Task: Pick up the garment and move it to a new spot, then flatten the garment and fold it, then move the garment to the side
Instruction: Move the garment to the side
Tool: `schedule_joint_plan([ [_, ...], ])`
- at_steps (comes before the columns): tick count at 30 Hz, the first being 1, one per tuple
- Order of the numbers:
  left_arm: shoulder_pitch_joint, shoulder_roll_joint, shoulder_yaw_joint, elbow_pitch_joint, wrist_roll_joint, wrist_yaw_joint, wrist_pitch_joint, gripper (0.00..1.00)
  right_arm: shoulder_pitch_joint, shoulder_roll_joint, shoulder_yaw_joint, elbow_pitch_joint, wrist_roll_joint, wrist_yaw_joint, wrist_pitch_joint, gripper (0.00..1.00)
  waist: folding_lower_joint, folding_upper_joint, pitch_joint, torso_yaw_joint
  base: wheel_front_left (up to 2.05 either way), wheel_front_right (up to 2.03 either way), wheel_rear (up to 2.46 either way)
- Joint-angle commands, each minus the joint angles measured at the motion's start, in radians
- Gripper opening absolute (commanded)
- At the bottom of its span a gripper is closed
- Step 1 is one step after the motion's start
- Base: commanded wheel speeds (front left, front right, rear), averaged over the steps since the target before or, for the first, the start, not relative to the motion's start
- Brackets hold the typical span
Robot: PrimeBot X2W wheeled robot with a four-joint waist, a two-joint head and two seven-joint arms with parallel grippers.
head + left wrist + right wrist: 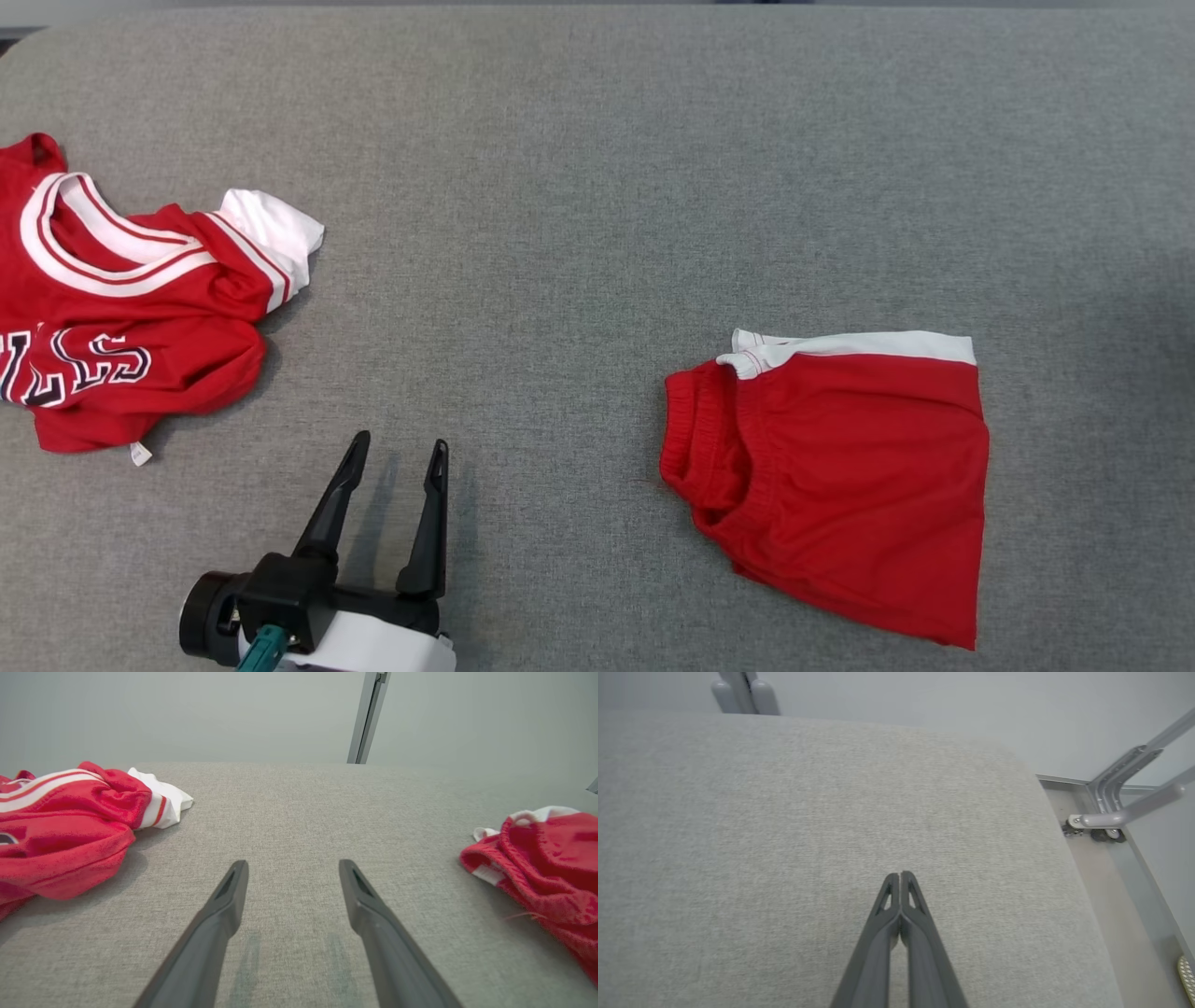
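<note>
The garment (121, 308), a red jersey T-shirt with white sleeves, striped white neck trim and black lettering, lies crumpled at the left edge of the grey table (597, 187). In the left wrist view the garment (70, 826) sits to the left of the fingers. My left gripper (400, 446) stands open over bare table near the front, to the right of and below the garment, holding nothing. My left gripper (293, 864) has its fingers spread wide apart. My right gripper (900, 875) is shut on nothing, over bare grey table near its right edge.
A smaller red cloth piece (840, 485) with a white edge and elastic waistband lies at the right of the table; the same red cloth piece (546, 858) shows at the right of the left wrist view. A grey metal frame (1125, 807) stands beyond the table's right edge.
</note>
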Motion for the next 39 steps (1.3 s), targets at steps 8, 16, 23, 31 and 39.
schedule_joint_plan([
  [8, 0.034, 0.004, 0.031, 0.011, 0.008, 0.009, -0.001, 1.00, 0.035, 0.024, 0.025, 0.004, 0.038, 0.001, -0.050, 0.00, 0.0000, 0.0000, -0.034, -0.015, 0.00, 0.00, 0.00],
  [16, 0.049, 0.004, 0.041, 0.018, 0.007, 0.006, -0.001, 1.00, 0.064, 0.029, 0.025, -0.024, 0.040, 0.001, -0.142, 0.02, 0.0000, 0.0000, -0.074, -0.025, 0.00, 0.00, 0.00],
  [23, 0.145, 0.005, 0.082, 0.038, -0.004, 0.007, -0.001, 1.00, 0.306, 0.083, 0.074, -0.223, -0.054, 0.001, -0.627, 1.00, 0.0000, 0.0000, -0.214, -0.046, 0.00, 0.00, 0.00],
  [31, 0.232, 0.004, 0.117, 0.044, -0.011, 0.008, -0.001, 1.00, 0.673, 0.284, -0.014, -0.585, -0.125, 0.001, -0.644, 1.00, 0.0000, 0.0000, -0.309, -0.067, 0.00, 0.00, 0.00],
  [39, 0.249, 0.004, 0.125, 0.052, -0.007, -0.007, -0.001, 1.00, 0.906, 0.448, -0.080, -0.699, -0.229, 0.001, -0.644, 1.00, 0.0000, 0.0000, -0.344, -0.059, 0.00, 0.00, 0.00],
])
